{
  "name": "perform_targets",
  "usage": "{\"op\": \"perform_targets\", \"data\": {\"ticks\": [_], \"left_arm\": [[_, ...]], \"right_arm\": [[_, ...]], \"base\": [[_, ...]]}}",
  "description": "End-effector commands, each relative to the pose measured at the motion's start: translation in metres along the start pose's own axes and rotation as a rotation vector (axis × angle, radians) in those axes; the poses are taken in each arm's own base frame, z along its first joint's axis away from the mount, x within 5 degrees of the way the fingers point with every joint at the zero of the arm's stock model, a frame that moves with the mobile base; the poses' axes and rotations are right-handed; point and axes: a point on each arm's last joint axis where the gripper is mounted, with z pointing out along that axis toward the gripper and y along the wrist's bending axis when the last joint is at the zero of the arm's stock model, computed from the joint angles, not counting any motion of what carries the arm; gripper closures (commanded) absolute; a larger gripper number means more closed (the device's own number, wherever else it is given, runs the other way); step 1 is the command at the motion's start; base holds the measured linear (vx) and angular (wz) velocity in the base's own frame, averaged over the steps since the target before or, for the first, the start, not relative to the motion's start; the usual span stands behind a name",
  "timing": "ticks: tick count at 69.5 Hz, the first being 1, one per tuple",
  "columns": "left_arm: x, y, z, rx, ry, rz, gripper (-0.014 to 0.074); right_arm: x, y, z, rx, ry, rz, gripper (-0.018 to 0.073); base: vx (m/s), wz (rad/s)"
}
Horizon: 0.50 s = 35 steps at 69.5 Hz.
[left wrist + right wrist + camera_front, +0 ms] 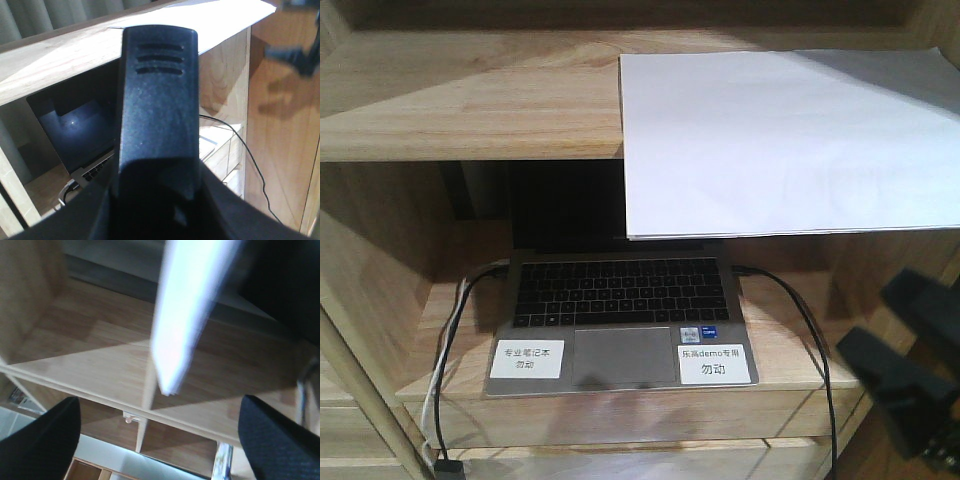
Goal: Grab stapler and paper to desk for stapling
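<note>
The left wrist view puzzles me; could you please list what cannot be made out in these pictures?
- Stapler: unidentified; a close black shape fills the left wrist view, possibly it.
- Left gripper: jaws partly hidden behind that shape.
- Paper: cut off by the front view's right edge, blurred in the right wrist view.

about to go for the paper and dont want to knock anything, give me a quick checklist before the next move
1. Paper reachable: ok, it lies on the upper shelf with its front edge overhanging.
2. Right claw open: ok, fingers wide apart.
3. Right claw level with the paper's edge: not ok, the front view shows it lower, beside the laptop.
4. Stapler in left claw: ok, the black ribbed body sits between the fingers; how firmly, cannot tell.
5. Laptop cable apart from right claw: ok, but close in the front view.
</note>
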Motion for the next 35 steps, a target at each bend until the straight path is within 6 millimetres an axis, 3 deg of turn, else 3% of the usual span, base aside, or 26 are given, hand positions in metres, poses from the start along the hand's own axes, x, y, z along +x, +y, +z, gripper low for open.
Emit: {"op": "perform_targets", "data": {"ticks": [1,19,35], "left_arm": [[-0.017,0.002,-0.001,-0.011,-0.121,-0.014,0.0603],[-0.017,0.002,-0.001,-0.011,-0.12,-0.014,0.0603],[-0.017,0.002,-0.001,-0.011,-0.12,-0.014,0.0603]], "right_arm": [[0.0,0.006,0.0,-0.124,-0.009,0.03,-0.0038],[-0.006,-0.009,-0.008,-0.202,-0.147,-0.055,-0.0035],[-0.013,-0.012,0.001,-0.204,-0.219,-0.135,-0.0035]], "base": [[0.0,0.0],[0.0,0.0],[0.0,0.0]]}}
